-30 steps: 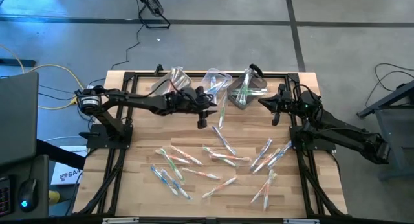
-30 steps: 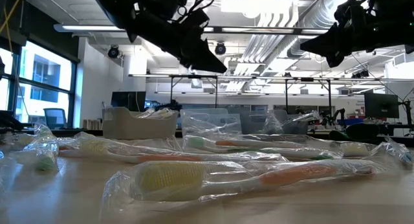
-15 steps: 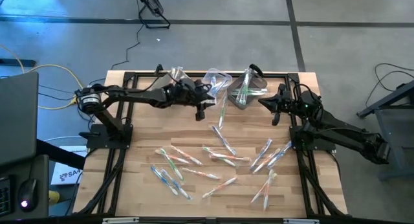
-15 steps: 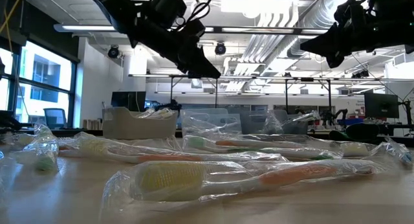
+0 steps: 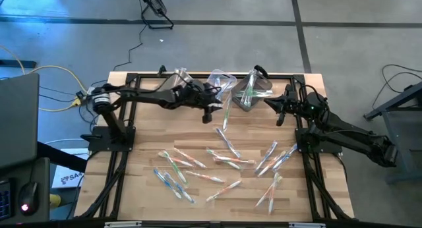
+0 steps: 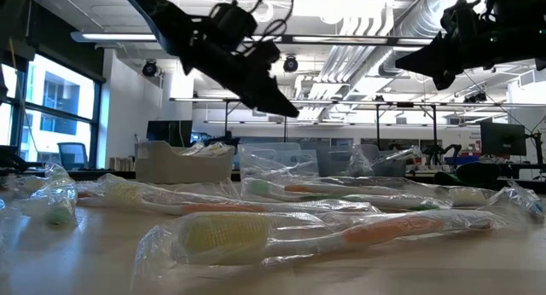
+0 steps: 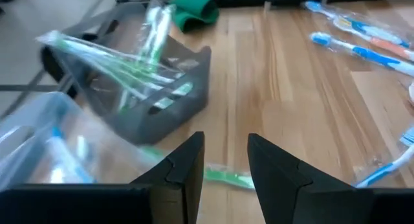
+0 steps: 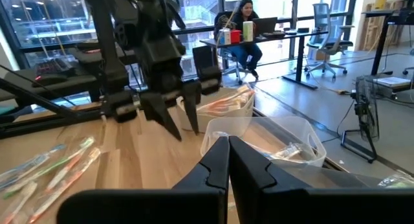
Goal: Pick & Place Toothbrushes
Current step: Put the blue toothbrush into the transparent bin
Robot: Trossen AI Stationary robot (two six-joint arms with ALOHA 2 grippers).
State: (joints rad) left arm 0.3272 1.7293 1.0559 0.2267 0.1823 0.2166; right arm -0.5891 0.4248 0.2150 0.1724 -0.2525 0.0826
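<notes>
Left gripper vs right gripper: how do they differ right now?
Jaws: the left gripper has a gap between them with nothing in it; the right gripper is shut, also empty.
Position: the left gripper hangs near the bins at the table's back middle; the right gripper waits by the back right.
Shared: both are dark, two-fingered and raised above the table.

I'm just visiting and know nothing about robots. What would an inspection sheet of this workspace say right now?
Surface: wooden table in a black frame.
Job's things: wrapped toothbrushes scattered over the near half; more already in three bins along the far edge.
Clutter: small green object beside the dark bin.
Grippers: left pincer open and empty, in the air near the bins; right pincer shut, empty, waiting near the table's right edge.
Cables: yellow cable on the floor left of the table; black cable beyond it.
Surroundings: open office; a seated person at a desk.
</notes>
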